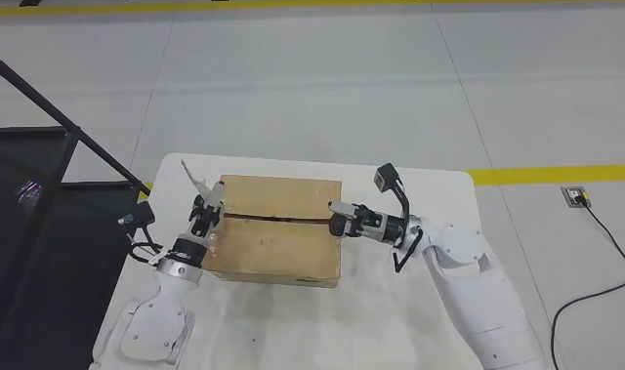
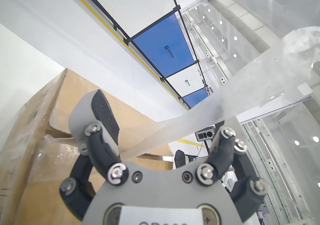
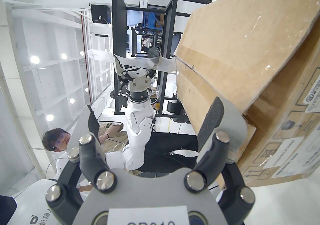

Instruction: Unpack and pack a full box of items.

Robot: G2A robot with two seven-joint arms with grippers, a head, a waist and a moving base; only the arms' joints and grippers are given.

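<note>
Cardboard box (image 1: 278,243) sitting mid-table, flaps closed | left gripper (image 1: 204,213) at its 9 o'clock, fingers apart, tape strip (image 1: 198,182) clinging across them, probably peeling the seam | right gripper (image 1: 336,220) at 3 o'clock, spread, seemingly bracing.

Matt brown cardboard box (image 1: 278,228), edges rough, taped faces faintly glossy. Translucent, filmy plastic tape strip (image 2: 190,118). Smooth white table top (image 1: 391,297). Grainy black rubber pads (image 3: 211,121), matt grey plastic fingers (image 3: 235,123), shiny metal screws (image 3: 106,180).
</note>
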